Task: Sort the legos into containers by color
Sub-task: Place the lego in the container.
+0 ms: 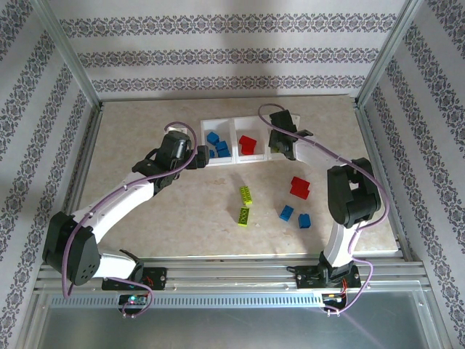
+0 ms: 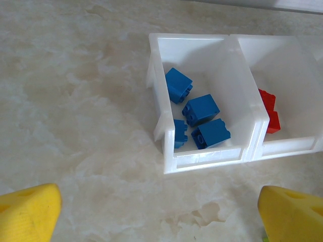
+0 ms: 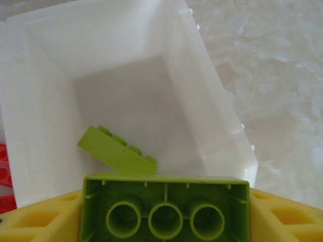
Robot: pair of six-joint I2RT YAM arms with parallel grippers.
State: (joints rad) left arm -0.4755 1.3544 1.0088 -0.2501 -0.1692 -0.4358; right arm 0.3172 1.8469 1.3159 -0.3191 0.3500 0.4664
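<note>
The white tray of containers (image 1: 232, 125) stands at the back centre. Its left compartment holds several blue legos (image 2: 200, 109), and the middle one holds red legos (image 2: 270, 108). My right gripper (image 3: 165, 217) hangs over the right compartment (image 3: 212, 101), a lime green lego (image 3: 165, 204) between its fingers, seen from its hollow underside. Another lime lego (image 3: 118, 151) lies tilted inside that compartment. My left gripper (image 2: 160, 217) is open and empty, over the table just in front of the blue compartment's front wall (image 2: 207, 156).
Loose on the table between the arms lie two lime bricks (image 1: 245, 205), a red pair (image 1: 299, 187) and two blue bricks (image 1: 295, 216). Metal frame posts and patterned walls enclose the table.
</note>
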